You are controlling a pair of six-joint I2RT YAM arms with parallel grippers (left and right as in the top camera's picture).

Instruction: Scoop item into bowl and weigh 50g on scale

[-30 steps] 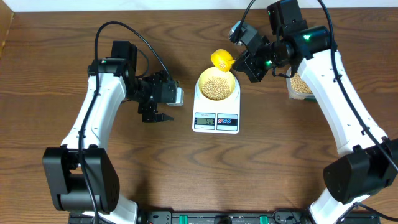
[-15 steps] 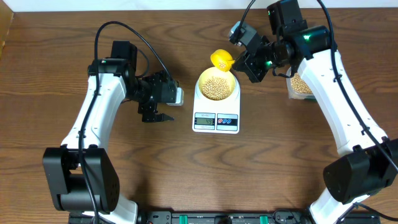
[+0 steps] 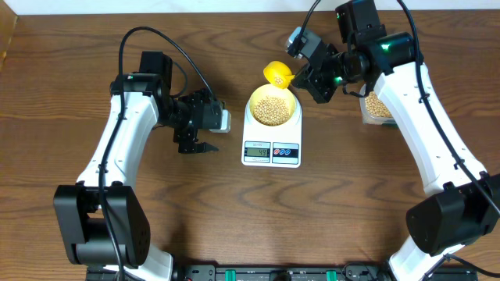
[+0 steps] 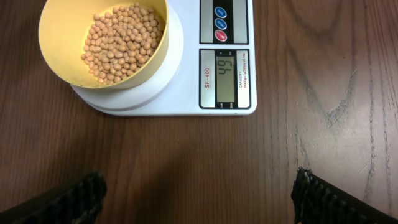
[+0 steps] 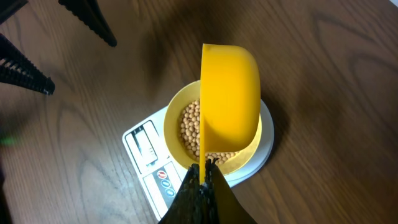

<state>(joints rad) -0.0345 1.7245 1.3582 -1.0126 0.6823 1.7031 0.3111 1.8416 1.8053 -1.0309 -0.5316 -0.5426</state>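
Fingers of the right gripper are clenched on the bright yellow plastic scoop, which is tipped on edge above the pale yellow round bowl of small tan beans. That bowl sits on the white flat scale, marked SF-400, with the display reading 49. Left gripper is spread wide, holding nothing, low over the dark wood-grain table. Bare boards run between it and the scale's near edge.

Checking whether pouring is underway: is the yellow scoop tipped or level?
Tipped. The right gripper holds the scoop turned on edge above the bowl, its rounded back showing in the right wrist view.
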